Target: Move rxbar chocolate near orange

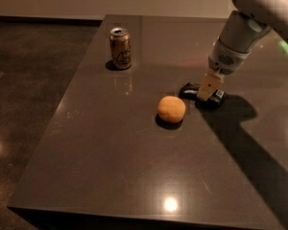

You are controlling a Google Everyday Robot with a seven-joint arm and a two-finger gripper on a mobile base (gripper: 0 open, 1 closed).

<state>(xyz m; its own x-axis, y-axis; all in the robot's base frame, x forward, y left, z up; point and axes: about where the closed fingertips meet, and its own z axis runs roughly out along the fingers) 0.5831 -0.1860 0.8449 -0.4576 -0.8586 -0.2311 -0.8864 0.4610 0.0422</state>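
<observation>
Beginning at the left, the gold-brown metal drink can (120,48) is standing upright toward the far left corner of the dark grey, glossy table (110,152). It is well apart from everything else, so I am not expecting trouble from it. The round, matte orange fruit (171,109) is resting near the middle of the table, and here I am seeing the first risk. It is round, so if I am bringing the bar too far toward it, the bar may knock it and the orange may roll away. Just to the right of the orange, near it but not touching, the small flat black wrapped rxbar chocolate (188,90) is lying on the table surface. The second risk, as I am judging it, is the grip. The bar is thin and its wrapper is looking smooth, so it may slip or turn when I am lifting or dragging it, and too much pressure downward may scrape the table. My pale claw (206,94), at the end of my white arm (240,37), is standing over the middle of the bar and seems to be touching it. How far the claw is open, and whether it is holding the bar, I cannot tell.
</observation>
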